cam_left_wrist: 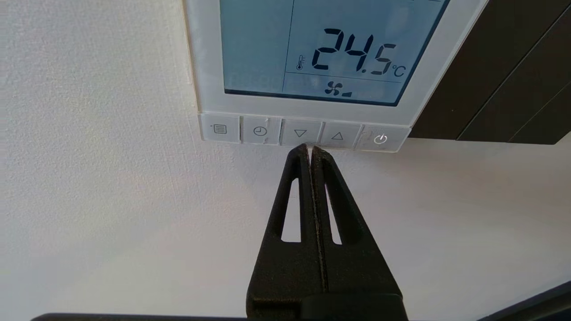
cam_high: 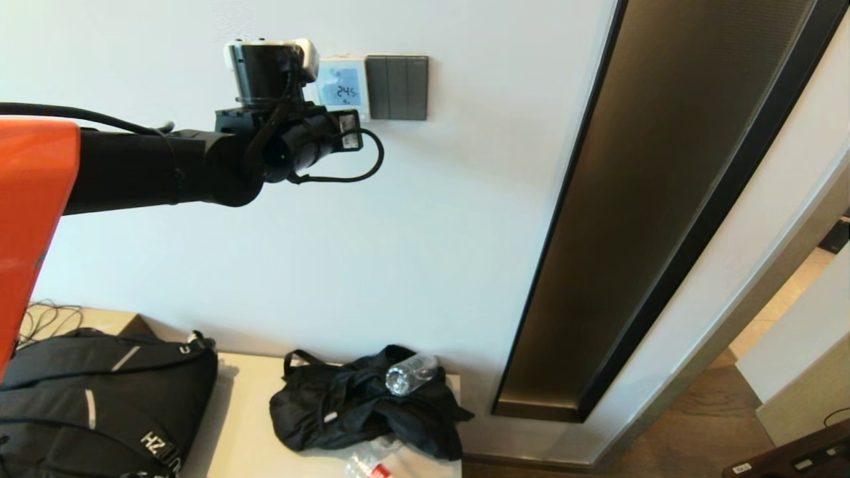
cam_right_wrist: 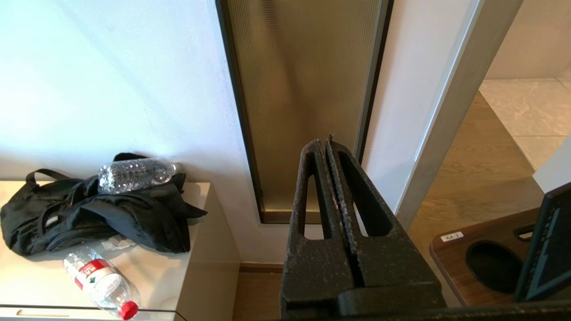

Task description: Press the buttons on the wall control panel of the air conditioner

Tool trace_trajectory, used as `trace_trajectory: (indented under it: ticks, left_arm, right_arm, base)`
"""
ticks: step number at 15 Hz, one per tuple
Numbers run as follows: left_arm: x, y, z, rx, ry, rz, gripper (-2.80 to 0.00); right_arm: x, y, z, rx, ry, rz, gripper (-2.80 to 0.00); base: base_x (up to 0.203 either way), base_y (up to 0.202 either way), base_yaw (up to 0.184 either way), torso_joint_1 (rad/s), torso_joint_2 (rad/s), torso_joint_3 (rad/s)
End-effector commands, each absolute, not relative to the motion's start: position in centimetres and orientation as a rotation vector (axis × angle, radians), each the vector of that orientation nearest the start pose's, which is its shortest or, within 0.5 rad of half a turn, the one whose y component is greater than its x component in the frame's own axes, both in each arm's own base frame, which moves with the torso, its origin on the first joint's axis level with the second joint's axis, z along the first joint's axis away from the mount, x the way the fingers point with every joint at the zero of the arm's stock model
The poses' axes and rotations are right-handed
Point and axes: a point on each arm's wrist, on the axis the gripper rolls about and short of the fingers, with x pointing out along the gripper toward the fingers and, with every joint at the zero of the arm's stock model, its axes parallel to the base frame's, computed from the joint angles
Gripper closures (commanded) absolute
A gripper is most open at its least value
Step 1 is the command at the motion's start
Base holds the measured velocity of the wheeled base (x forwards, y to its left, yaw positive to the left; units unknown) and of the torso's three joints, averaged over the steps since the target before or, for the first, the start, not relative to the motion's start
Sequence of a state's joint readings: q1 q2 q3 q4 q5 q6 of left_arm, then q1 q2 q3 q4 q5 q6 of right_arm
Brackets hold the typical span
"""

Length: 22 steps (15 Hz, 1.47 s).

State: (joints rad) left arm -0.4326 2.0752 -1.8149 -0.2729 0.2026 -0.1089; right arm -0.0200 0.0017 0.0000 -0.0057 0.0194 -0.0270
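White panel [cam_left_wrist: 308, 109], blue screen reads 24.5°C; closed left claw [cam_left_wrist: 309, 149] tip at buttons [cam_left_wrist: 301, 133].

White wall control panel [cam_left_wrist: 308, 67] reads 24.5°C above five buttons [cam_left_wrist: 303, 132].

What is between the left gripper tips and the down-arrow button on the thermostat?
Nothing: in the left wrist view the shut left gripper meets the lower edge of the down-arrow button, with no visible gap.

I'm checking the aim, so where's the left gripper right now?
The left gripper, shut, sits at the lower edge of the thermostat, touching or nearly touching its down-arrow button, left of the dark grey switch plate.
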Motion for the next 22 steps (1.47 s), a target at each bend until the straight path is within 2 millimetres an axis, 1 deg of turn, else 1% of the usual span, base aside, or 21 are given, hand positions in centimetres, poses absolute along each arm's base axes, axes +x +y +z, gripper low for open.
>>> trace_trajectory:
  ticks: [1, 3, 6, 9, 11, 12, 13, 15, 18, 20, 22]
  left_arm:
    - [38.1, -17.1, 30.3, -0.118, -0.01, -0.228, 0.0]
    - [36.2, -16.2, 31.1, -0.12, -0.015, -0.227, 0.0]
    - [32.1, -14.1, 32.3, -0.128, -0.032, -0.224, 0.0]
    - [26.8, -11.3, 33.5, -0.139, -0.073, -0.213, 0.0]
    - [22.8, -9.1, 34.2, -0.146, -0.108, -0.197, 0.0]
    - [21.0, -8.1, 34.3, -0.149, -0.125, -0.186, 0.0]
    - [18.7, -6.7, 34.2, -0.153, -0.145, -0.167, 0.0]
    - [14.7, -4.3, 32.8, -0.149, -0.157, -0.112, 0.0]
    - [10.3, -1.1, 29.0, -0.128, -0.129, 0.056, 0.0]
    - [7.4, 0.0, 26.7, -0.114, -0.117, 0.146, 0.0]
    - [4.4, 0.4, 24.4, -0.105, -0.105, 0.18, 0.0]
  right_arm:
    - [-2.3, 0.1, 7.6, -0.028, -0.003, 0.0, 0.0]
    - [-2.3, 0.1, 7.6, -0.028, -0.003, 0.0, 0.0]
    - [-2.3, 0.1, 7.6, -0.028, -0.003, 0.0, 0.0]
    - [-2.2, 0.1, 7.6, -0.028, -0.002, -0.002, 0.0]
    - [-2.3, 0.1, 7.6, -0.028, -0.003, -0.002, 0.0]
    - [-2.3, 0.1, 7.6, -0.028, -0.003, -0.002, 0.0]
    - [-2.3, 0.1, 7.6, -0.028, -0.003, -0.002, 0.0]
    - [-2.3, 0.1, 7.6, -0.028, -0.002, -0.002, 0.0]
    - [-2.3, 0.1, 7.6, -0.028, -0.003, -0.002, 0.0]
    - [-2.3, 0.1, 7.6, -0.028, -0.004, -0.002, 0.0]
    - [-2.3, 0.1, 7.6, -0.028, -0.003, -0.002, 0.0]
  base:
    - [0.0, 0.0, 0.0, 0.0, 0.0, 0.0]
    - [0.0, 0.0, 0.0, 0.0, 0.0, 0.0]
    - [0.0, 0.0, 0.0, 0.0, 0.0, 0.0]
    - [0.0, 0.0, 0.0, 0.0, 0.0, 0.0]
    - [0.0, 0.0, 0.0, 0.0, 0.0, 0.0]
    - [0.0, 0.0, 0.0, 0.0, 0.0, 0.0]
    - [0.0, 0.0, 0.0, 0.0, 0.0, 0.0]
    - [0.0, 0.0, 0.0, 0.0, 0.0, 0.0]
    - [0.0, 0.0, 0.0, 0.0, 0.0, 0.0]
    - [0.0, 0.0, 0.0, 0.0, 0.0, 0.0]
    - [0.0, 0.0, 0.0, 0.0, 0.0, 0.0]
